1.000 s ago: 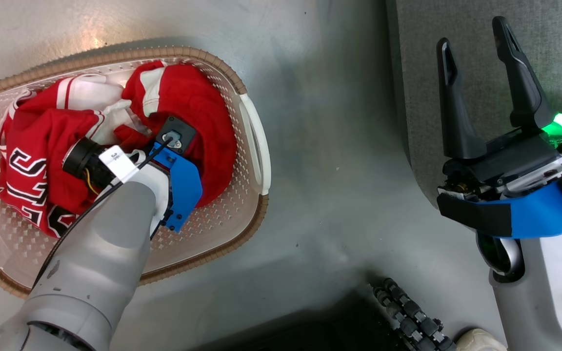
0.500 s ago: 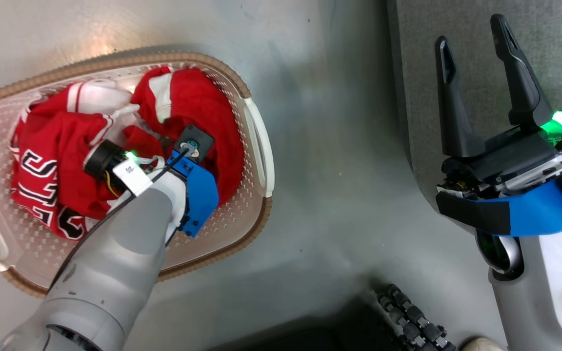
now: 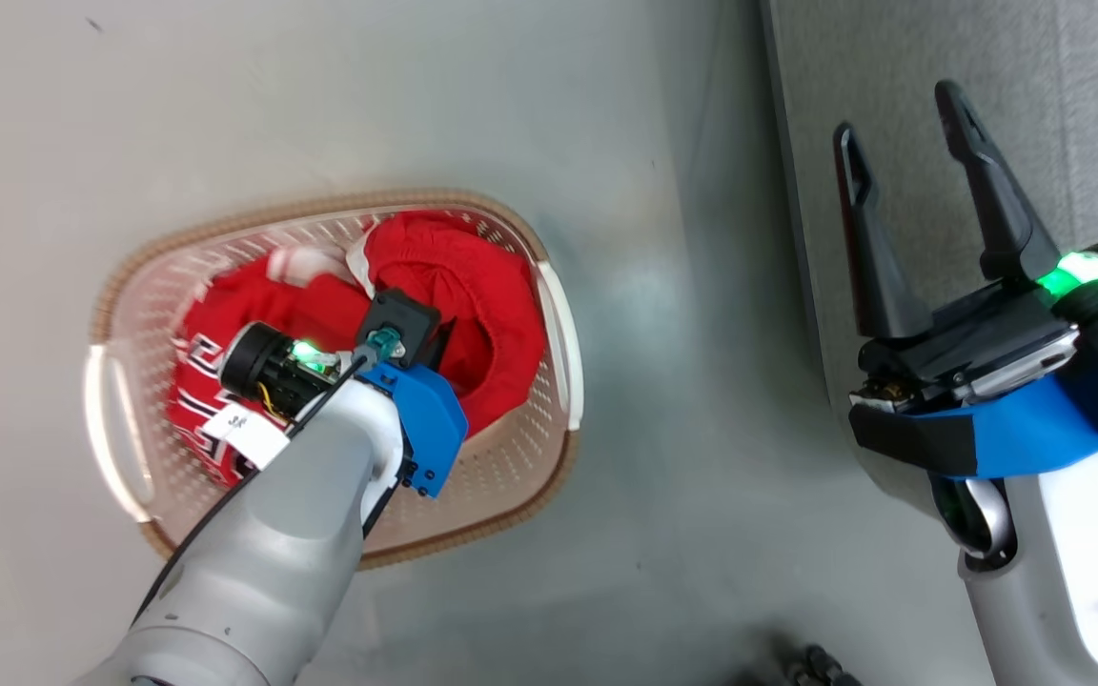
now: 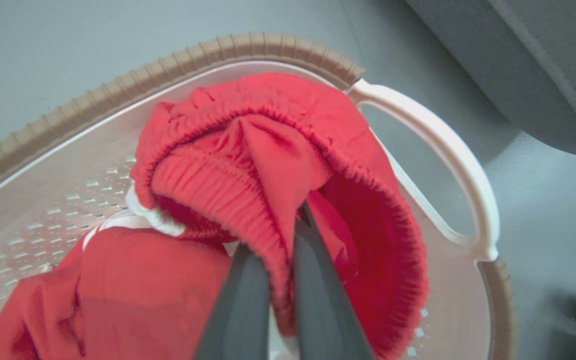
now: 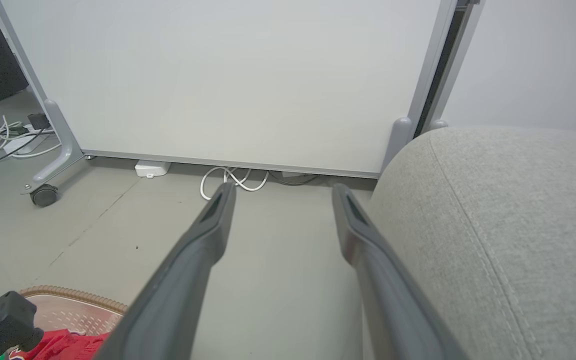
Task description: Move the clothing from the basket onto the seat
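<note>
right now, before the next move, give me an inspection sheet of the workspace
surface: smooth grey floor; the basket stands on it.
job's things: red shorts and red jersey both in the basket; seat has no clothing on the part in view.
clutter: small white box on the floor by the panel.
grippers: left gripper shut on the shorts' elastic waistband; right gripper open, holding nothing, over the seat's edge.
cables: white cables looped on the floor under the panel.
surroundings: white panel on castors beyond the seat.
</note>
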Available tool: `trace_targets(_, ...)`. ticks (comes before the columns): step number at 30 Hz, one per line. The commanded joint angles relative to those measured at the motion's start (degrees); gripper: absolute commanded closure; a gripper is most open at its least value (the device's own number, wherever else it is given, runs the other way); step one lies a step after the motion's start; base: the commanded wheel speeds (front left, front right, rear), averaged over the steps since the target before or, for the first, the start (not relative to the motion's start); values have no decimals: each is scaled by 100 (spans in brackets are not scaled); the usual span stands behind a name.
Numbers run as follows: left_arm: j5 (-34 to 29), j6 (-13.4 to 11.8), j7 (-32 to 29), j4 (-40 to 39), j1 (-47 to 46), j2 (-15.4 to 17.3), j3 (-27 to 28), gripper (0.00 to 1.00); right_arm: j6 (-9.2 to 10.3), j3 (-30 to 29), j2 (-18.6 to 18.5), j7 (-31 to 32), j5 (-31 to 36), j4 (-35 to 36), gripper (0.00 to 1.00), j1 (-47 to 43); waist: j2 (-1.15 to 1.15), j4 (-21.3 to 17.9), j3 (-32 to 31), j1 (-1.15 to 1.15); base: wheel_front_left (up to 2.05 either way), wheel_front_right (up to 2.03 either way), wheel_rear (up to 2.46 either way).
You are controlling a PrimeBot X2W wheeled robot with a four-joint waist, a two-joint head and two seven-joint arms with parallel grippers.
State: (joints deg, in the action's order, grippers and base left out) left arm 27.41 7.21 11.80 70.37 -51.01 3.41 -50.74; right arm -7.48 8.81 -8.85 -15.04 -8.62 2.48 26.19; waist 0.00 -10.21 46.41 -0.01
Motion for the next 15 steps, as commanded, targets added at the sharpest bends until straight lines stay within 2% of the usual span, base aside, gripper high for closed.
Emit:
trace_targets(1,50,39,100,-45,64,-23,-17,100,-3,14,-45,-22,37,-31,0,-100,0,242,-477,1,0,0,0)
trace_targets(8,299,39,337,-261,329,-41,100,100,-3,30,-44,-22,68,-233,0,-453,0,455,-1447,1,0,0,0)
trace_targets(15,284,-104,345,-1127,674,156,648,100,-3,27,19,-22,112,-394,0,-850,0,567,-2274,1,0,0,0)
